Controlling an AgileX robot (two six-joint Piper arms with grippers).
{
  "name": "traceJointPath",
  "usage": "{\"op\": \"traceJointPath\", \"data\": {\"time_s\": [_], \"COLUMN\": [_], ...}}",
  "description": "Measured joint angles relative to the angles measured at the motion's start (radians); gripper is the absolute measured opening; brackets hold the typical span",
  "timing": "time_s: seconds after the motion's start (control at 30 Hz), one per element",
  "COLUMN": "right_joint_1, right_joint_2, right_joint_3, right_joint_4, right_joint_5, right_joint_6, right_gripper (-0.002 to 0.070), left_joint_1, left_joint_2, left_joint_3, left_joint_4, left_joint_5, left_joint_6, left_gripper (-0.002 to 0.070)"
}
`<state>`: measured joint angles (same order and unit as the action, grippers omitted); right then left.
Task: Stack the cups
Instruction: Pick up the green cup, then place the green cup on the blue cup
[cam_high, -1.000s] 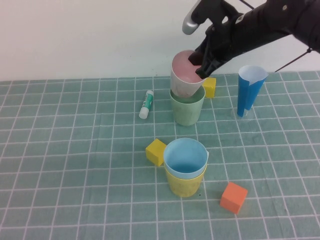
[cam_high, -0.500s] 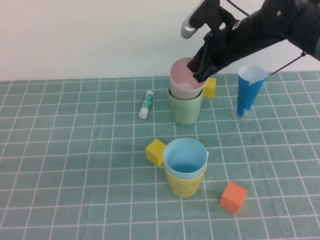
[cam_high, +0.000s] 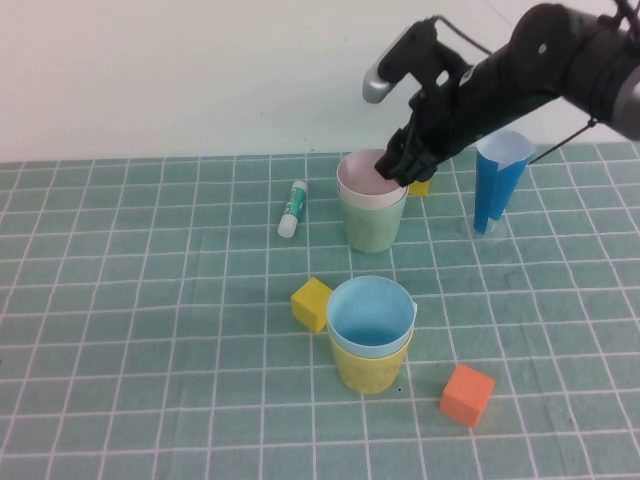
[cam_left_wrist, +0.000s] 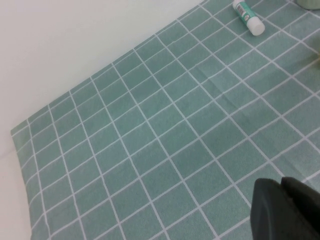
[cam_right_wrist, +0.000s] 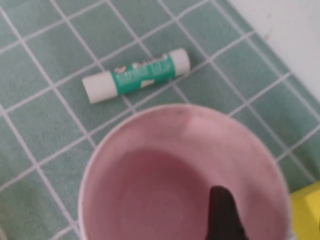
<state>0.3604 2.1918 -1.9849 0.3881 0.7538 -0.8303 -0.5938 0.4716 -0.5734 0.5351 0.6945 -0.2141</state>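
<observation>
We observed the right gripper (cam_high: 398, 163) at the far rim of the pink cup (cam_high: 368, 180), with one finger (cam_right_wrist: 223, 210) inside the cup. The pink cup sat nested in the green cup (cam_high: 373, 225), only its rim showing above. The jaws appeared to stand apart, but we could not tell whether they had let go of the wall entirely.

The blue cup (cam_high: 371, 313) sat nested in the yellow cup (cam_high: 368, 368) nearer the robot, with a yellow cube (cam_high: 312, 303) touching or just beside that stack. The left gripper (cam_left_wrist: 287, 210) was closed on nothing, parked over bare mat (cam_left_wrist: 150, 125) away from the cups.

We judged the following risks:

- Lifting out. If the inner finger dragged on the wall during withdrawal, the pink cup could rise with it, or the whole pair could tip.
- Sideways exit. The cone (cam_high: 498, 180) stood near the arm, and a second yellow cube (cam_high: 421, 186) lay just behind the stack; a lateral retreat could strike either.
- Joining the pairs. We judged one pair had yet to go into the other; gripping only an inner cup could leave its outer cup behind.
- The glue stick (cam_high: 292, 208) could roll if knocked.
</observation>
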Motion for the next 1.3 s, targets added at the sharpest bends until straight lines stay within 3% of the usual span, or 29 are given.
{"op": "traceJointPath", "data": {"time_s": [0.17, 0.3, 0.37, 0.53, 0.77, 1.13, 1.3], "right_joint_1": [0.001, 0.003, 0.003, 0.006, 0.030, 0.251, 0.268], "right_joint_2": [0.053, 0.060, 0.060, 0.056, -0.061, -0.309, -0.323], "right_joint_3": [0.000, -0.002, -0.021, -0.132, -0.272, -0.034, 0.097], "right_joint_4": [0.000, 0.004, 0.007, 0.007, -0.009, -0.156, -0.231], "right_joint_5": [0.002, 0.008, 0.026, 0.138, 0.456, 0.493, 0.493], "right_joint_6": [0.033, 0.044, 0.048, 0.050, 0.078, 0.138, 0.173], "right_gripper": [0.0344, 0.0134, 0.0073, 0.0065, 0.0064, 0.0062, 0.0061], "left_joint_1": [0.000, 0.000, 0.000, -0.006, -0.023, -0.028, -0.028], "left_joint_2": [0.000, 0.000, 0.000, 0.000, 0.000, -0.054, -0.078], "left_joint_3": [0.000, 0.006, 0.011, 0.040, 0.045, 0.046, 0.055], "left_joint_4": [-0.004, -0.004, -0.004, -0.004, -0.006, -0.008, -0.008], "left_joint_5": [0.000, -0.011, -0.024, -0.056, -0.062, -0.065, -0.065], "left_joint_6": [-0.002, -0.002, -0.002, -0.002, -0.002, -0.002, -0.002], "left_gripper": [0.0001, 0.0001, 0.0001, 0.0000, 0.0001, 0.0000, 0.0000]}}
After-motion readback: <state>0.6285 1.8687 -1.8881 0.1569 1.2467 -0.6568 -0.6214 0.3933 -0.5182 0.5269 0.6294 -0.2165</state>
